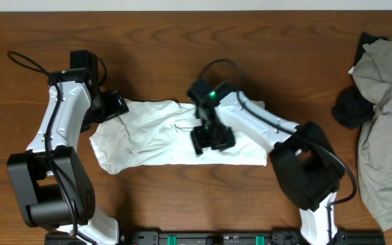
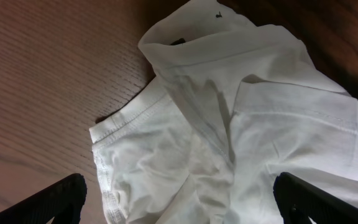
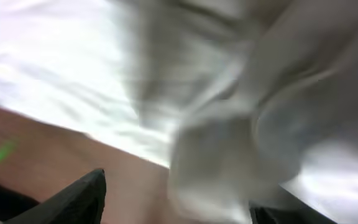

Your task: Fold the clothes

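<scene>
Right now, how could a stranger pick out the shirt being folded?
Start at the wooden table. At its middle lies the white T-shirt, a long crumpled band. Unlike the grey-beige clothes pile at the right edge, it is pure white.

In the right wrist view we saw the T-shirt (image 3: 73, 68) only as a smear, too blurred to tell whether the right gripper (image 3: 176, 202) pinched it. From overhead that gripper hid the T-shirt's middle, and the picture's edge cut off a grey pile of clothes (image 1: 386, 129); in the left wrist view the fingers (image 2: 58, 199) of the left gripper (image 2: 179, 202) ran off the bottom edge
</scene>
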Tool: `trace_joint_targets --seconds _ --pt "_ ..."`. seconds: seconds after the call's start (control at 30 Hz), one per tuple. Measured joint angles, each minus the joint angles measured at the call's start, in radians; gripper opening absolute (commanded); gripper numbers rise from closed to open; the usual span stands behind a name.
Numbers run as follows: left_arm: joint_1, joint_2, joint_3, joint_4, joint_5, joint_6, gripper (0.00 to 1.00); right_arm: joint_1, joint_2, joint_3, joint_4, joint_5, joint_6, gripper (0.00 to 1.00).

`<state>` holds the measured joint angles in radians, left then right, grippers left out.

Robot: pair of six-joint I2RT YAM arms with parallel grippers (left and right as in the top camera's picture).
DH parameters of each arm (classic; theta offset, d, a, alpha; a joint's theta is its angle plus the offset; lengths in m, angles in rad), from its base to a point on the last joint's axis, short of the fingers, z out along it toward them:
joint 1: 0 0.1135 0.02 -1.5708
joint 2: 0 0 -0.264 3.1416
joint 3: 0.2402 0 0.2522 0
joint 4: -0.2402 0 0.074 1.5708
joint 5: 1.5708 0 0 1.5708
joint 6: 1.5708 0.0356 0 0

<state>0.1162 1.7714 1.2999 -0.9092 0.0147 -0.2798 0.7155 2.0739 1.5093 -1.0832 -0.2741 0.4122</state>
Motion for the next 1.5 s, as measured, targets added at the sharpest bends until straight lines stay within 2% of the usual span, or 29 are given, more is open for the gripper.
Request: trace_joint_targets --seconds 0.2,0.43,0.6,0.73,0.9,1.0,1.27,1.5 --pt "0.000 0.000 0.000 0.000 0.000 0.000 0.98 0.039 0.000 0.008 -0.013 -0.011 0.001 0.65" --pt "0.000 0.000 0.000 0.000 0.000 0.000 0.98 -0.081 -0.034 0.117 -0.079 0.048 0.005 0.68" --pt "0.000 0.000 0.000 0.000 0.000 0.000 0.98 -0.232 -0.125 0.153 -0.043 0.082 0.001 0.46" --pt "0.000 0.000 0.000 0.000 0.000 0.000 0.98 -0.292 -0.130 0.143 0.028 0.074 -0.010 0.31" --pt "0.000 0.000 0.000 0.000 0.000 0.000 0.98 -0.288 -0.096 0.090 0.136 0.023 -0.003 0.26" --pt "0.000 0.000 0.000 0.000 0.000 0.000 0.98 -0.278 -0.073 0.039 0.193 0.011 0.024 0.20" --pt "0.000 0.000 0.000 0.000 0.000 0.000 0.98 -0.271 -0.064 -0.058 0.261 0.013 0.107 0.17" --pt "0.000 0.000 0.000 0.000 0.000 0.000 0.98 -0.257 -0.064 -0.123 0.347 -0.012 0.129 0.20"
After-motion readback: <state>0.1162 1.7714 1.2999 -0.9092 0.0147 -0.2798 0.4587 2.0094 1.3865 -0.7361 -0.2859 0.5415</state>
